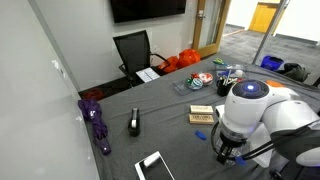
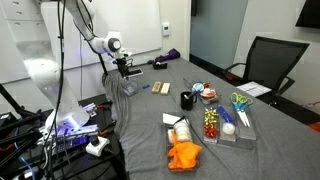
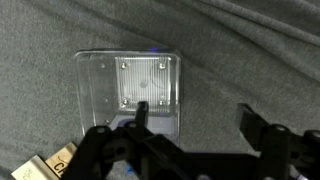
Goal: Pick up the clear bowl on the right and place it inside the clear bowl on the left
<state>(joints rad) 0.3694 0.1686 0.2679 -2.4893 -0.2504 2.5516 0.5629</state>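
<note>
Wrist view: gripper (image 3: 193,112) fingers are apart with nothing clamped between them. The clear bowl (image 3: 130,90) sits flat on the grey cloth (image 3: 250,50), at about 10 o'clock from gripper centre. One fingertip (image 3: 143,108) overlaps the bowl's 6 o'clock edge; can't tell if it's touching or hovering. The other finger is over bare cloth, off the bowl's 4 o'clock corner. A wooden block (image 3: 40,165) is at 7 o'clock, cut off by the frame corner. In an exterior view the arm (image 1: 250,108) is bent over with its wrist pointing down, low over the table (image 1: 160,110). The bowl itself is faint but can be picked out there.
</note>
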